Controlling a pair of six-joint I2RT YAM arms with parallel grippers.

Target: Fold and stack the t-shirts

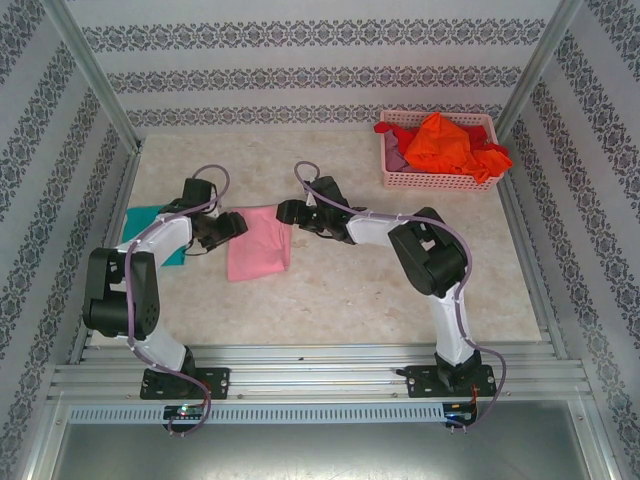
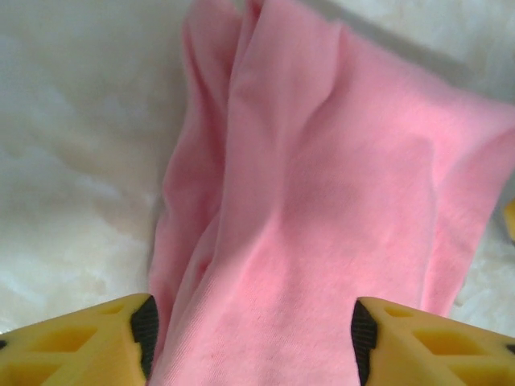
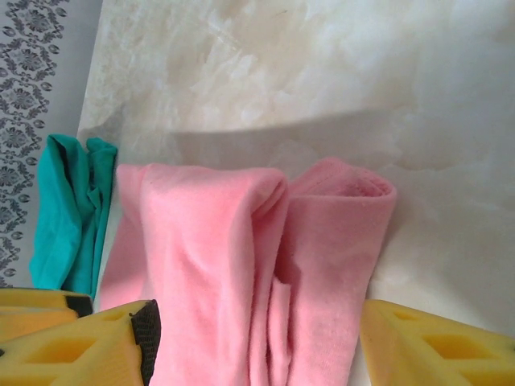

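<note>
Teal t-shirt (image 1: 141, 222) lies folded at far left. Next, left gripper (image 1: 230, 225) and right gripper (image 1: 287, 211), both partly open, straddle the pink t-shirt (image 1: 257, 258) mid-table. Risk: uneven pinching would likely bunch or unroll its loose folds.

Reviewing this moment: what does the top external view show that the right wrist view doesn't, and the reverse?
Top external: the pink basket at the table's far right corner, with an orange t-shirt heaped in it.

Right wrist: close detail of the pink t-shirt, its rolled folds lying between the yellow fingers of the open right pincer.

Shared: the pink t-shirt, the teal t-shirt lying beside it, and the marbled table.
</note>
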